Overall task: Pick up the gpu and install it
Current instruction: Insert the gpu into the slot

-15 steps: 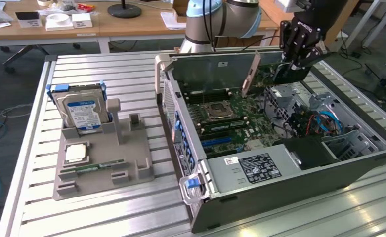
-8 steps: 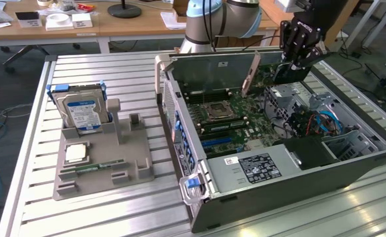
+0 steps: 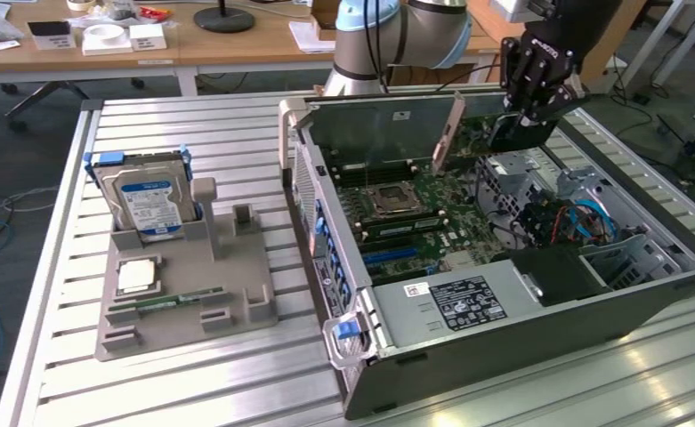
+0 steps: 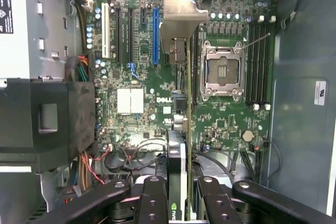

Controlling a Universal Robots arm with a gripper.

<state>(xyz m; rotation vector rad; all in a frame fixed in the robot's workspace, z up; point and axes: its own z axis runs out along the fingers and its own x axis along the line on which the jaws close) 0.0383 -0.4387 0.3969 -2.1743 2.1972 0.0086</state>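
Note:
My gripper (image 3: 528, 116) hangs over the far end of the open computer case (image 3: 525, 334), shut on the gpu (image 3: 516, 135). The card is dark, and its silvery end bracket (image 3: 448, 133) slants down toward the motherboard (image 3: 424, 227). In the wrist view the gpu (image 4: 182, 129) shows edge-on, running from between my fingers (image 4: 153, 198) up to its metal bracket (image 4: 181, 17). It hovers above the board between the blue slot (image 4: 155, 35) and the processor socket (image 4: 223, 72), not seated.
On the exterior view's left, a grey holder (image 3: 181, 302) carries a silver hard drive (image 3: 148, 203), a processor chip (image 3: 137, 276) and a green RAM stick (image 3: 179, 299). Inside the case are a black shroud (image 4: 47, 116), cables (image 3: 573, 222) and drive cages. The slatted metal table (image 3: 181, 391) surrounds the case.

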